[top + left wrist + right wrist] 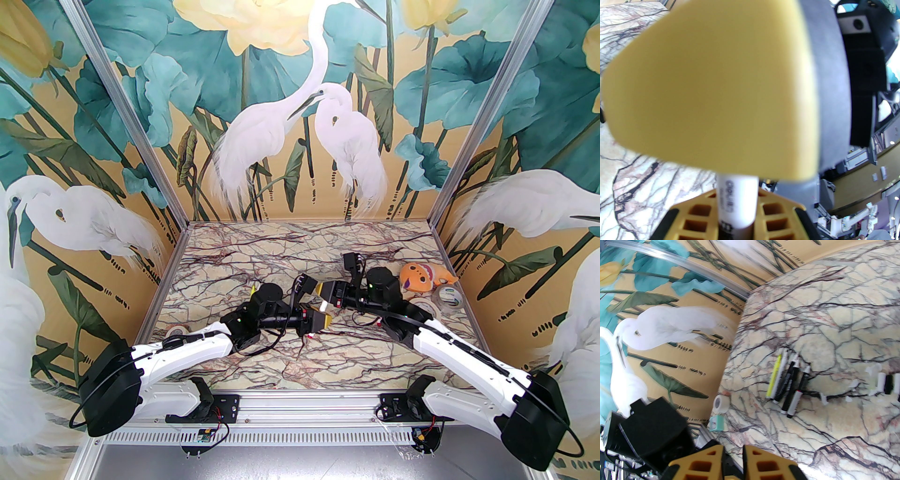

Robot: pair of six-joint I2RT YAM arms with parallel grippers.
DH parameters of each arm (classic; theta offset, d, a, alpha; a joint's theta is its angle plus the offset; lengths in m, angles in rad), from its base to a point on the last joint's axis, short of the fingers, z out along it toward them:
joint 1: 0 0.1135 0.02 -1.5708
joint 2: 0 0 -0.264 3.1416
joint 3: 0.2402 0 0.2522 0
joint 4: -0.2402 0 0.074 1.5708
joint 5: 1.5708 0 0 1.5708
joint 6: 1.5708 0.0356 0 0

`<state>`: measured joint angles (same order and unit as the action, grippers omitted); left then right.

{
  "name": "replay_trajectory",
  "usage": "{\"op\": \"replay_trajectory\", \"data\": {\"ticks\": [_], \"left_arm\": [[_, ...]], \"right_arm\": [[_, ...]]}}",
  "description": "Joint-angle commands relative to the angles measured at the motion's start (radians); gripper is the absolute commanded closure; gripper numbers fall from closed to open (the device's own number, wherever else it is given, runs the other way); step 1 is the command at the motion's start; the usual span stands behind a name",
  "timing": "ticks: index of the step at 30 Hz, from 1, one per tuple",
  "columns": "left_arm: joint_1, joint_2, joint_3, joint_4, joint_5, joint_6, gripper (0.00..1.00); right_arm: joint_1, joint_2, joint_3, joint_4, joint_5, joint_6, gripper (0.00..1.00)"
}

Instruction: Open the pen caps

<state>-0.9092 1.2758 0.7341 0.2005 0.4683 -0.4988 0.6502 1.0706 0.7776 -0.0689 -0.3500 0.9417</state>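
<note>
White pen [737, 204] clamped in left pincer [737, 220], long axis running straight into right pincer [732, 458], which is closed tight over its far end. Cap hidden under that pad [705, 93], presumably there. Pull should go along the axis, arms apart.

White cap [880, 383], black cap [889, 384] — loose, just beside each other.

In your right wrist view, pens [787, 385] lie side by side on the table [834, 310], with loose pen caps [880, 381] well apart to their right.
</note>
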Motion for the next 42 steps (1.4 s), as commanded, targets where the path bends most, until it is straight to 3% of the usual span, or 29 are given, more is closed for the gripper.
{"op": "replay_trajectory", "data": {"ticks": [1, 9, 13, 17, 21, 26, 31, 35, 42], "left_arm": [[-0.050, 0.019, 0.028, -0.171, -0.059, 0.087, 0.93], [-0.123, 0.103, 0.088, -0.227, -0.079, 0.143, 0.93], [-0.132, 0.124, 0.098, -0.219, -0.023, 0.146, 0.92], [-0.124, 0.124, 0.054, -0.076, 0.098, 0.061, 0.93], [-0.119, 0.093, 0.020, -0.009, 0.099, 0.021, 0.93], [-0.095, 0.069, -0.018, 0.080, 0.124, -0.041, 0.93], [-0.077, 0.022, -0.045, 0.051, 0.040, -0.039, 0.93], [-0.036, -0.050, -0.088, 0.028, -0.017, -0.054, 0.94], [-0.004, -0.174, -0.115, -0.144, -0.165, -0.019, 0.93]], "right_arm": [[-0.014, -0.026, 0.070, -0.094, 0.235, -0.001, 0.90], [-0.046, -0.030, 0.101, -0.154, 0.305, 0.037, 0.91], [-0.081, -0.048, 0.100, -0.169, 0.297, 0.043, 0.91], [-0.132, -0.081, 0.028, -0.023, 0.166, 0.026, 0.91], [-0.205, -0.096, -0.052, 0.147, -0.021, 0.032, 0.89], [-0.229, -0.112, -0.090, 0.217, -0.100, 0.003, 0.89], [-0.230, -0.107, -0.056, 0.030, -0.029, -0.063, 0.89], [-0.240, -0.070, -0.006, -0.189, -0.008, -0.232, 0.88], [-0.347, 0.068, 0.023, -0.389, -0.036, -0.358, 0.86]]}}
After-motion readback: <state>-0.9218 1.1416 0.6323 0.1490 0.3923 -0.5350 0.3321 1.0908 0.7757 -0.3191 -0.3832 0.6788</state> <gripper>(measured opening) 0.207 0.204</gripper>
